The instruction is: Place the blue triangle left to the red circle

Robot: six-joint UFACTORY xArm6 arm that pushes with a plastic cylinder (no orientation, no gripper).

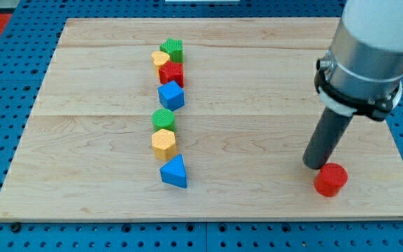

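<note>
The blue triangle [175, 172] lies at the bottom of a column of blocks, left of the board's middle. The red circle [330, 179] sits near the board's bottom right. My tip [313, 165] rests on the board just to the upper left of the red circle, almost touching it, far to the right of the blue triangle.
Above the blue triangle the column holds a yellow hexagon [164, 143], a green circle [164, 119], a blue cube [171, 95], a red star [171, 72], a yellow heart [161, 59] and a green block [173, 49]. The wooden board [257, 203] lies on a blue pegboard.
</note>
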